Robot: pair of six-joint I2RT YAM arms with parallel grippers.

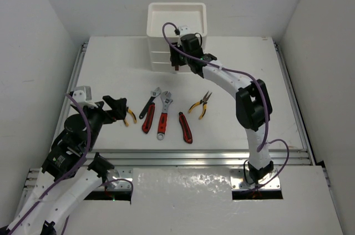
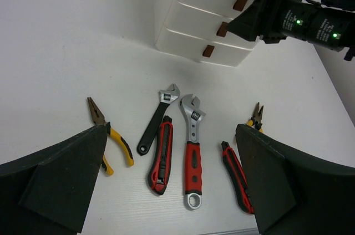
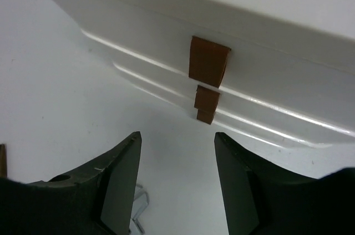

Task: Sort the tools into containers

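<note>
The white drawer unit (image 1: 176, 24) stands at the back with its tray on top and three red-brown handles (image 3: 208, 60). My right gripper (image 1: 178, 64) is open and empty just in front of the handles (image 3: 177, 135). The tools lie in a row: yellow pliers (image 2: 108, 132), a black-handled wrench (image 2: 157, 118), a red-and-black utility knife (image 2: 161, 154), a red-handled wrench (image 2: 192, 146), a second red knife (image 2: 237, 177) and more yellow pliers (image 2: 256, 116). My left gripper (image 1: 119, 107) is open and empty above the left pliers (image 1: 131, 116). No screwdriver shows.
White walls close in the table on the left, right and back. Metal rails (image 1: 194, 157) run along the table's near edge in front of the arm bases. A steel wrench head (image 3: 137, 213) shows below the right gripper's left finger.
</note>
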